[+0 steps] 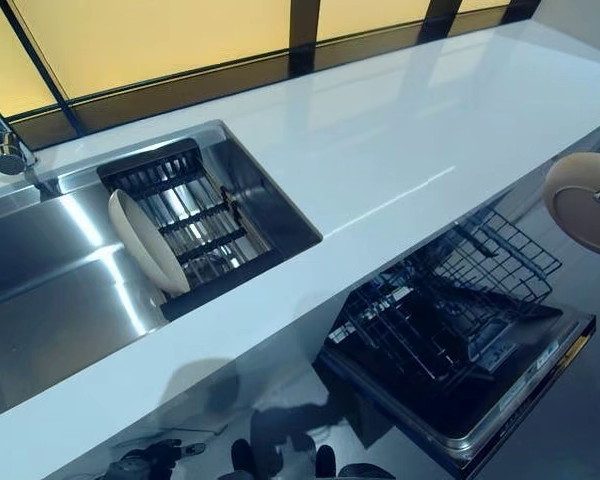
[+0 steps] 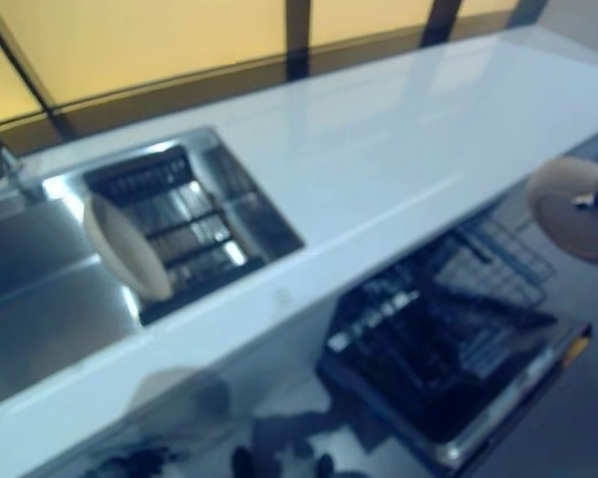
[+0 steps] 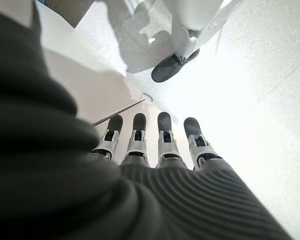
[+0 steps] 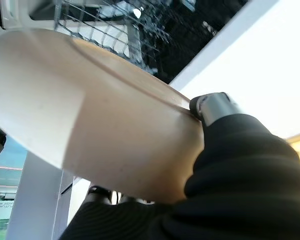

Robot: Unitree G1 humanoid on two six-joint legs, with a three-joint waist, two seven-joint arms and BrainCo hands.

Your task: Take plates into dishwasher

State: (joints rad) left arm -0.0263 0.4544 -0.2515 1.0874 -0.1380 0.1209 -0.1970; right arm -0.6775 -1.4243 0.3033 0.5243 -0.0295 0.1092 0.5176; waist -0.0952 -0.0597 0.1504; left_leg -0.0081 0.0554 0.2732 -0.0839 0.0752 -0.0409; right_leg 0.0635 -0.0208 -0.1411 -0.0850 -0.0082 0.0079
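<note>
My right hand [image 4: 215,106] is shut on a cream plate [image 4: 90,135], thumb over its rim and fingers under it. In the left eye view that plate [image 1: 583,200] hangs at the far right, above and right of the open dishwasher's pulled-out wire rack [image 1: 450,300]. A second cream plate [image 1: 145,240] stands on edge against the dark drying rack [image 1: 195,220] in the sink. My left hand [image 3: 165,145] hangs low beside the counter front with straight fingers pointing at the floor, holding nothing.
The white counter [image 1: 410,140] runs between the steel sink [image 1: 50,300] and the dishwasher below its front edge. A faucet [image 1: 0,140] stands at the far left. Yellow window panels line the back.
</note>
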